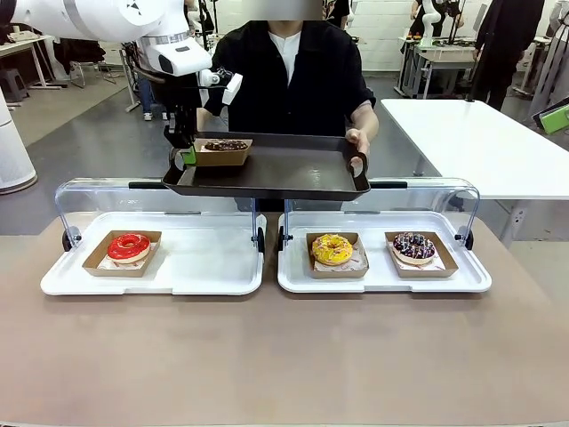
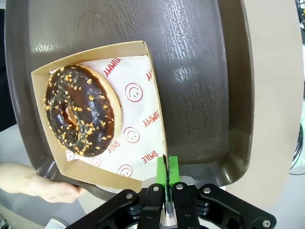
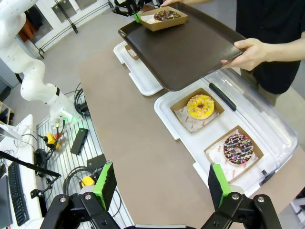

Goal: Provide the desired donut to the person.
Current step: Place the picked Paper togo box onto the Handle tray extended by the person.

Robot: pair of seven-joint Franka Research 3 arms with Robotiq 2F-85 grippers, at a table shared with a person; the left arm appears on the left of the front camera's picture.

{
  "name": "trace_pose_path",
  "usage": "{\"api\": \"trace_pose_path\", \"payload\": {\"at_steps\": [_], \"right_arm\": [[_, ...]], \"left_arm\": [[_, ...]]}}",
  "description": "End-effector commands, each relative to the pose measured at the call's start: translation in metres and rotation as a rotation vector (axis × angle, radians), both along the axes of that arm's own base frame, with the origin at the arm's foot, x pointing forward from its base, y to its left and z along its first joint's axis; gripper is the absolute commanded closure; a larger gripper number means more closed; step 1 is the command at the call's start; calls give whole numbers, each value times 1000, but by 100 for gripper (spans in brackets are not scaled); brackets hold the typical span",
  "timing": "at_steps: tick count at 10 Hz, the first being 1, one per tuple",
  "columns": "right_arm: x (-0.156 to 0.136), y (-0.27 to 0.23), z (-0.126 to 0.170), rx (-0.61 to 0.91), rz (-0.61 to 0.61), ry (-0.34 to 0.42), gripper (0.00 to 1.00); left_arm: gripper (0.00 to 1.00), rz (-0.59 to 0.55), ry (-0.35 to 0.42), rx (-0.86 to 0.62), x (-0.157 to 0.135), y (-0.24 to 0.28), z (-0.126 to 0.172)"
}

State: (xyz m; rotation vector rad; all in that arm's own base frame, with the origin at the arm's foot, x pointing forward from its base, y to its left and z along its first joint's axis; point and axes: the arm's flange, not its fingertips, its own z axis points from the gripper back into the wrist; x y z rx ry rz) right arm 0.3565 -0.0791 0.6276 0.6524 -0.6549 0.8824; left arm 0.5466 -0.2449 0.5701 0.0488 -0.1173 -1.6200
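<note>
Left wrist view | left pincer pinching carton rim | chocolate donut inside, just beyond | right pincer wide

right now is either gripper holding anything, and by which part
The left gripper is shut on the cardboard box of the chocolate donut, pinching the rim of its side wall near a corner. The right gripper is open and holds nothing.

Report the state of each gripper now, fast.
Left gripper: shut on the edge of the paper box holding the chocolate donut, on the brown tray.
Right gripper: open, holding nothing.
</note>
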Motion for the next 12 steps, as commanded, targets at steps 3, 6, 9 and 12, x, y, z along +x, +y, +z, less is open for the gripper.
{"api": "trace_pose_path", "payload": {"at_steps": [3, 6, 9, 12], "right_arm": [[0, 0, -1, 10, 5, -1, 0], [0, 0, -1, 10, 5, -1, 0], [0, 0, -1, 10, 5, -1, 0], [0, 0, -1, 10, 5, -1, 0]], "left_arm": [[43, -6, 9, -6, 9, -1, 5], [0, -13, 1, -2, 4, -1, 13], [48, -15, 6, 0, 3, -1, 17], [0, -11, 19, 2, 3, 0, 17]]}}
